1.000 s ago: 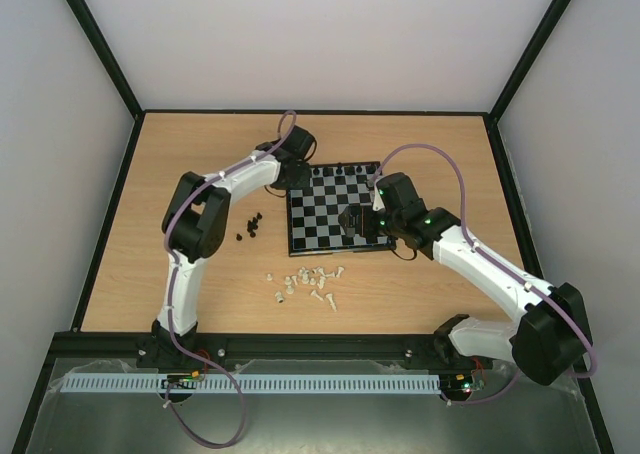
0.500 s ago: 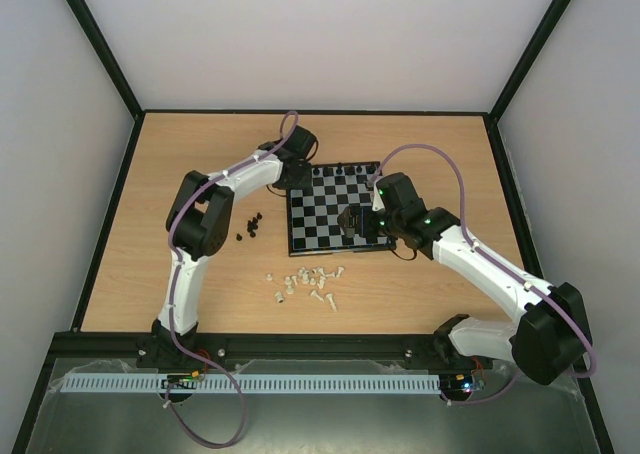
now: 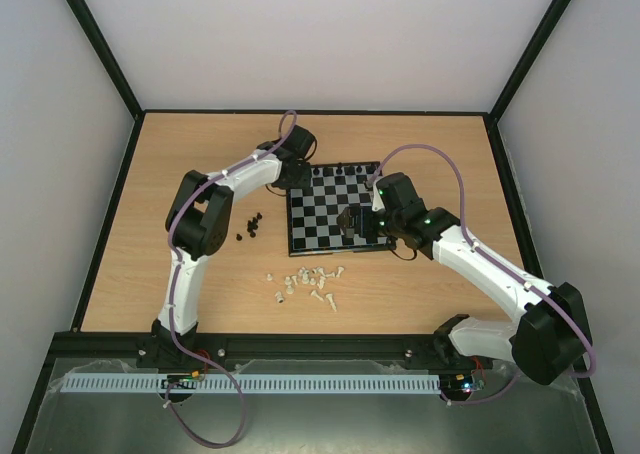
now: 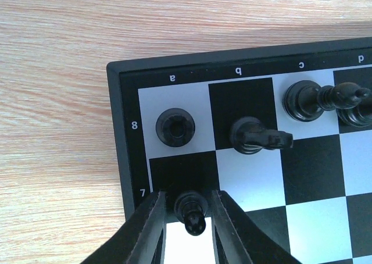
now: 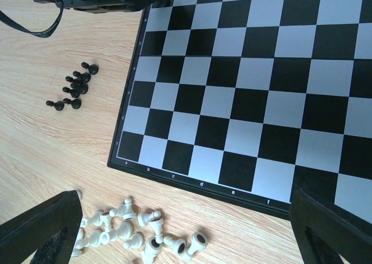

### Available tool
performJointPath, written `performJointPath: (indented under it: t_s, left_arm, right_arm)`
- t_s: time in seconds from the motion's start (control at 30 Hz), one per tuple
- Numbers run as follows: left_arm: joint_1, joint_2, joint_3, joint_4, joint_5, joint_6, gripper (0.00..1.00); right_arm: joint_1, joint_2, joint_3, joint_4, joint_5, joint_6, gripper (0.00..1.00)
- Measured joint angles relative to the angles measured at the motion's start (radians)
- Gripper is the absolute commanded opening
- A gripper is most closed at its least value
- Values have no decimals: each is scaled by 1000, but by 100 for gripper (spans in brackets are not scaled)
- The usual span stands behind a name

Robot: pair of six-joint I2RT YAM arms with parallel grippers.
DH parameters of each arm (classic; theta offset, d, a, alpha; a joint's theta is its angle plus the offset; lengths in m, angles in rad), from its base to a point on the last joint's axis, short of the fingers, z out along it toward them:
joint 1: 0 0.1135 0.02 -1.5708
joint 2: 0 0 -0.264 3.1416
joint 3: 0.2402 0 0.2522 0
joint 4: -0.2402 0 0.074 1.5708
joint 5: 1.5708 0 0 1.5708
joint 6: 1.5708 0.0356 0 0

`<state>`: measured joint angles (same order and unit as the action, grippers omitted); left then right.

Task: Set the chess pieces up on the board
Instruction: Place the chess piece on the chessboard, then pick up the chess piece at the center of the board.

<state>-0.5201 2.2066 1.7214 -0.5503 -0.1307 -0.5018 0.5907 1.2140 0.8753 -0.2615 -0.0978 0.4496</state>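
Board (image 5: 244, 89) black and grey-white chequered, black border — black pieces (image 5: 78, 86), cream pieces (image 5: 133, 229) — table (image 3: 190, 144) light wood grain

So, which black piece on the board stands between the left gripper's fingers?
The pawn on a7, next to the corner rook; the other black pieces all stand on row 8, clear of the fingers.

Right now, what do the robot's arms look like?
The left arm and right arm are white tubes with chunky black joints. A purple cable loops along each. Green lights glow on the right one. The end effector fingers are black.
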Motion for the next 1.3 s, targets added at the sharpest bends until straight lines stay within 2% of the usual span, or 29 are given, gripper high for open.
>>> performJointPath:
  t_s: [0.23,0.37,0.43,0.53,0.63,0.73,0.9,1.3]
  left_arm:
    - [-4,-19,-20,0,-9,-2,26]
    - [-21,-140,-137,-2,-40,-7,44]
    - [-32,-248,-240,5,-60,-24,55]
    - [-45,-435,-396,10,-85,-48,65]
    - [-54,-570,-517,16,-101,-65,64]
    - [-50,-617,-592,14,-119,-76,61]
    - [-29,-575,-646,21,-122,-79,53]
    - [21,-417,-607,97,-89,-35,41]
  right_arm:
    - [0,0,-3,6,-8,0,99]
    - [0,0,-3,6,-13,0,99]
    - [0,0,-4,6,-17,0,99]
    - [0,0,-4,6,-26,0,99]
    - [0,0,-5,7,-32,0,99]
    - [0,0,-5,7,-38,0,99]
    - [0,0,-6,8,-51,0,98]
    - [0,0,-9,15,-56,0,99]
